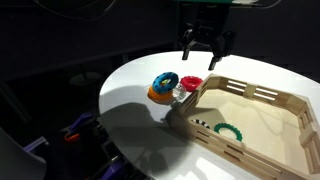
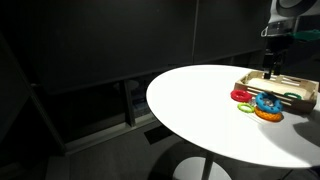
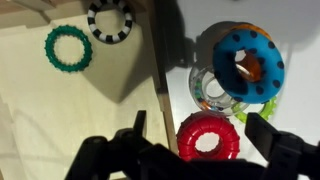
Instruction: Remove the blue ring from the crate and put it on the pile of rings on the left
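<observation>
The blue ring (image 3: 228, 62) is bright blue with a bumpy texture, and the orange ring (image 1: 157, 97) shows beneath it. Beside them are a red ring (image 3: 207, 137) and a clear ring (image 3: 200, 90) flecked with colours. The pale-wood crate (image 3: 80, 120) holds a green ring (image 3: 68, 47) and a black-and-white striped ring (image 3: 109, 20). The table (image 1: 130, 85) is white.

I work over a round, smooth white counter (image 2: 195, 110), brightly lit and glaring against a room that is almost black. Behind it stands a dark panelled wall (image 2: 90, 40) with a long, low dark shelf (image 2: 105, 100) along its foot. The floor (image 2: 90, 160) is dark too.
</observation>
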You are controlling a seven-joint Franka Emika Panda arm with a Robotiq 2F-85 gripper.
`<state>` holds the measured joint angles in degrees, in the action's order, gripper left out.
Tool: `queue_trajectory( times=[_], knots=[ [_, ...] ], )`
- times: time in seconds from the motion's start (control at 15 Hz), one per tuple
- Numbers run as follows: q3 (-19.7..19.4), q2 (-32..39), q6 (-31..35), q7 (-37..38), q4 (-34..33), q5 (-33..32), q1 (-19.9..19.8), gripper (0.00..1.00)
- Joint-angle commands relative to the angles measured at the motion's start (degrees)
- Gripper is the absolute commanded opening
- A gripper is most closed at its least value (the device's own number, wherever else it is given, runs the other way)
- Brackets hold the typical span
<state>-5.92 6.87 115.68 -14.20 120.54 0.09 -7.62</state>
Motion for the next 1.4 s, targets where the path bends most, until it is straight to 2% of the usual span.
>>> queue_trajectory(
  times=[0.0, 0.33, 0.87, 1.07, 1.13, 1.33],
  knots=[
    [-0.8, -4.8, -6.0, 1.9, 0.6, -0.2, -0.4, 1.00],
    [-1.8, -10.5, -10.0, 1.0, 1.4, 0.6, -0.4, 1.00],
    [-2.7, -19.7, -9.1, 0.0, 5.1, 1.3, 0.0, 1.00],
    [-2.9, -21.2, -8.9, -0.1, 5.9, 1.6, 0.2, 1.00],
    [-2.6, -19.2, -9.7, 0.7, 4.3, 0.4, 0.3, 1.00],
    [-2.6, -19.3, -9.7, 0.7, 4.4, 0.4, 0.4, 1.00]
  ],
)
